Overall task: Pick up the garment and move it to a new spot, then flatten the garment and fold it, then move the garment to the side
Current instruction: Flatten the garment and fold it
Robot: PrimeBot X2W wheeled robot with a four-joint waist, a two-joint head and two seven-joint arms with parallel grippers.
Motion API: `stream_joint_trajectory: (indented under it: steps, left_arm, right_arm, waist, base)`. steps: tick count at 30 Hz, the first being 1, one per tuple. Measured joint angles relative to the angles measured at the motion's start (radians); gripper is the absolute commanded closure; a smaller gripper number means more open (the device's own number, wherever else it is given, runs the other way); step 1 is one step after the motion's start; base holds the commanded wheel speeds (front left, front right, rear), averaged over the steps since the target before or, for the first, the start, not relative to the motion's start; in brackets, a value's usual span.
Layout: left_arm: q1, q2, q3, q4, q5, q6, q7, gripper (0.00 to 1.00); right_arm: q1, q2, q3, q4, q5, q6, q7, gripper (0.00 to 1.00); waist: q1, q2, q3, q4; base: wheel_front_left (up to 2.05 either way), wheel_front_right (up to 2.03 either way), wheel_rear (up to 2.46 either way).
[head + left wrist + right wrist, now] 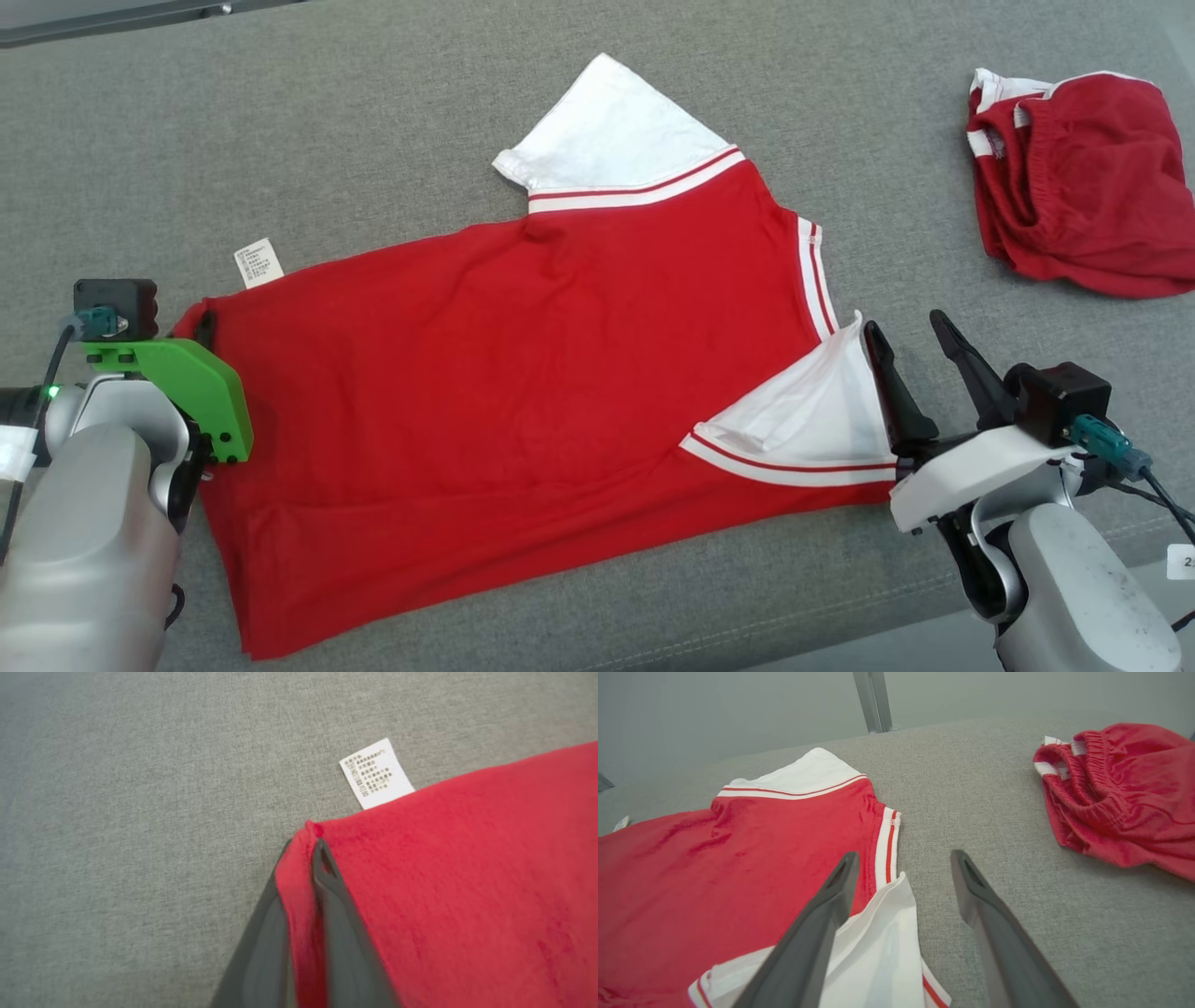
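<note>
Risk comes mostly from how little cloth is held. The red shirt [523, 373] lies spread on the grey cushion [373, 121], its hem to the left and its collar side to the right. The far white sleeve [611, 131] points away, and the near white sleeve [822, 411] is folded over the body at the near right. The left gripper [303, 845] is closed on the far corner of the hem, just beside the white label [259, 262]. The left wrist view shows only a thin ridge of red cloth between its fingers. I judge that such a small bite can slip out if the arm lifts or pulls quickly, because the weight of the shirt and its friction on the rough cushion work against it. The right gripper [906, 324] stands open and holds nothing. One finger is over the edge of the near white sleeve; whether it touches, I cannot tell. If the left arm pulls alone, the shirt may turn and wrinkle. If the right gripper closes where it is, it may take only the sleeve layer and not the body under it. The red shorts [1083, 187] lie well apart at the far right, but a wide sweep to that side could drag them.
</note>
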Motion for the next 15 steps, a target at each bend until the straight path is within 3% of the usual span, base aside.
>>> stream_joint_trajectory:
  steps: [1,9,15]
  left_arm:
    - [-0.001,-0.001,-0.003,0.001,0.000,0.000,0.002,1.00]
    - [-0.016,-0.004,-0.007,-0.044,-0.005,0.001,-0.072,1.00]
    - [-0.014,-0.035,0.000,-0.112,-0.019,0.022,-0.165,1.00]
  right_arm:
    - [0.000,0.000,0.001,-0.003,-0.001,0.000,0.001,0.00]
    - [-0.054,-0.017,0.019,-0.026,-0.022,0.000,0.037,0.00]
    - [-0.222,-0.050,0.022,-0.021,-0.073,0.000,0.146,0.00]
  waist:
    - [0.0000,-0.0001,-0.002,0.002]
    - [0.0000,0.0000,-0.006,0.023]
    - [0.0000,0.0000,0.001,0.059]
  base:
    - [0.00,0.00,0.00]
    - [0.00,0.00,0.00]
    - [0.00,0.00,0.00]
